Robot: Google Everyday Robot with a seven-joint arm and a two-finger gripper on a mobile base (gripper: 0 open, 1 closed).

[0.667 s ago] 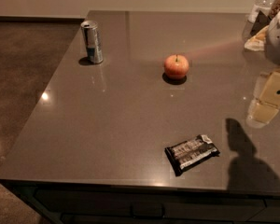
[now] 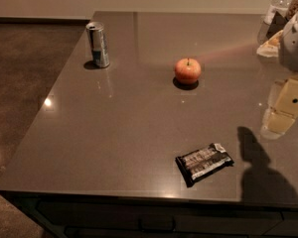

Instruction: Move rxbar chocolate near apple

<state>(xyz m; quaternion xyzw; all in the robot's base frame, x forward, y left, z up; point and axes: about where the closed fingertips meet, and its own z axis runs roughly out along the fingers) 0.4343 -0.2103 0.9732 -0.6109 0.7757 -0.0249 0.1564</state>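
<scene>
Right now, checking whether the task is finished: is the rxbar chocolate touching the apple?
Apart. The camera view shows bare table between the rxbar chocolate, near the front edge, and the apple. The gripper hangs at the right edge, clear of both.

The gripper [image 2: 282, 112] is hanging at the right edge of view, up and to the right of the rxbar chocolate [image 2: 204, 162] and well apart from it. Its pale tip is pointing downward, and the grey-white arm [image 2: 295, 38] is reaching in above it, farther from the bar.
</scene>
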